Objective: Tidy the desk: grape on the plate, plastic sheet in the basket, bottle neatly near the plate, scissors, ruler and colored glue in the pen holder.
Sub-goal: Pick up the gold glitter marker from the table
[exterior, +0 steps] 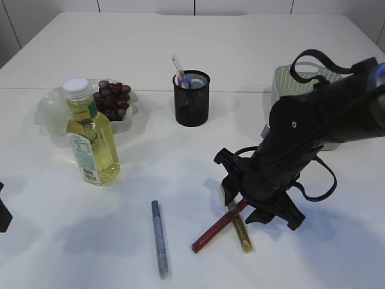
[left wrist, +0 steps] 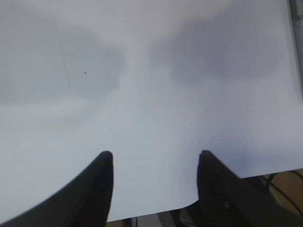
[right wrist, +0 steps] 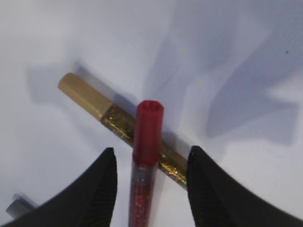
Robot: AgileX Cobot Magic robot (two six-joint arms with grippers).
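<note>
Right pincer (right wrist: 149, 163): I hold it spread, straddling the red glue stick (right wrist: 146, 156), not pinching.
Red glue stick: light, stiff, slippery; grasp below cap, 12 o'clock end.
Gold glue stick (right wrist: 90, 99): crossed underneath.

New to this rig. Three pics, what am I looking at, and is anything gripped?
It is a two-armed table robot. One picture is a room camera looking down at the white table; the other two come from cameras on each wrist.

The right gripper has open jaws either side of the red glue pen, which lies across the gold glue pen; nothing is gripped. The left gripper is open over bare table.

Also there: silver glue pen, bottle, grapes on a plate, pen holder, basket.
</note>
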